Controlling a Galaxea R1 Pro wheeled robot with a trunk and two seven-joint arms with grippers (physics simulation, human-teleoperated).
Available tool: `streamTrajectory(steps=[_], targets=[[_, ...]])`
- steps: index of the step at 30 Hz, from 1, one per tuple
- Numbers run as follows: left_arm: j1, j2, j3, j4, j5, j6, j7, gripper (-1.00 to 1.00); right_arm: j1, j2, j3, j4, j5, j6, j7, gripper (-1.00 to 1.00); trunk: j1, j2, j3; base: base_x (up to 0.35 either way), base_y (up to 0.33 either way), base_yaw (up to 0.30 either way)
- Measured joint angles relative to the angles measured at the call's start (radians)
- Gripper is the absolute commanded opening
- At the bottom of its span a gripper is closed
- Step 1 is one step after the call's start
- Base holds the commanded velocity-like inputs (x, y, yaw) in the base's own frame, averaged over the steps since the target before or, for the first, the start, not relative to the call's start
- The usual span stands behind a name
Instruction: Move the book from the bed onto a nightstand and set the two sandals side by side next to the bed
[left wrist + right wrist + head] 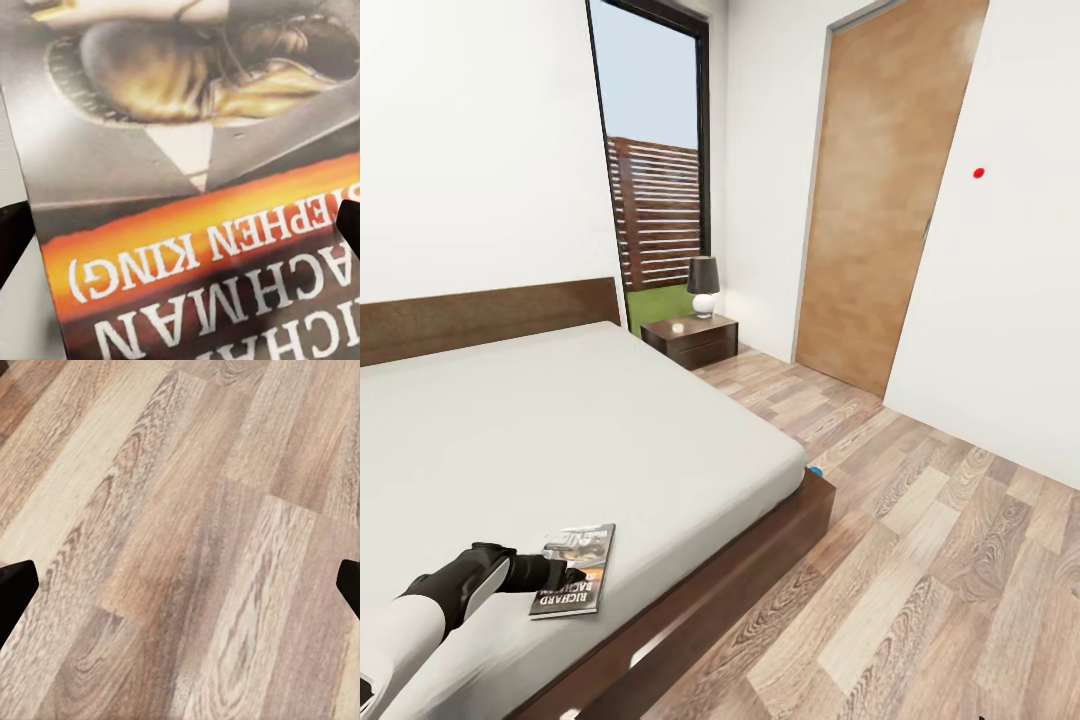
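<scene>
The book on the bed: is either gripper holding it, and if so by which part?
Not yet held. The left gripper sits open at the book's lettered end, fingers straddling it; the right gripper is open over bare floor.

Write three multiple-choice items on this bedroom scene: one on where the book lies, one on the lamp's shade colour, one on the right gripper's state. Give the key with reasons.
1. The book lies:
A. on the nightstand
B. on the bed near its foot edge
C. on the floor

2. The lamp has a shade that is:
A. dark
B. red
C. yellow

3. The right gripper is:
A. shut on a sandal
B. shut on the book
C. open

Key: B, it rests on the mattress by the left gripper; A, dark shade over a white base; C, its fingertips stand apart over bare floor.
</scene>
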Motion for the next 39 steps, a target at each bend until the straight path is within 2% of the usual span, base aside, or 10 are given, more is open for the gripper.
streamTrajectory(steps=[9,19,24,34,39], targets=[[-0.001,0.005,0.001,-0.011,0.0,-0.009,0.007,1.0,0.0,0.0,0.0,0.0,0.0,0.0,0.0,1.0,0.0,0.0,0.0,0.0,0.0,0.0],[-0.003,0.009,0.002,-0.023,0.003,-0.023,0.1,1.0,0.0,0.0,0.0,0.0,0.001,0.0,0.0,1.0,0.0,0.0,0.0,0.0,0.0,0.0],[-0.003,0.015,0.003,-0.024,0.003,-0.037,0.121,1.0,0.0,0.0,0.001,0.0,0.001,0.0,0.0,1.0,0.0,0.0,0.0,0.0,0.0,0.0],[-0.003,0.043,0.003,-0.025,0.004,-0.055,0.154,1.0,0.0,0.0,0.002,0.0,0.001,0.0,0.0,1.0,0.0,0.0,0.0,0.0,0.0,0.0],[-0.003,0.053,0.004,-0.034,0.005,-0.061,0.194,1.0,0.0,0.0,0.003,0.0,0.001,0.0,0.0,1.0,0.0,0.0,0.0,0.0,0.0,0.0]])
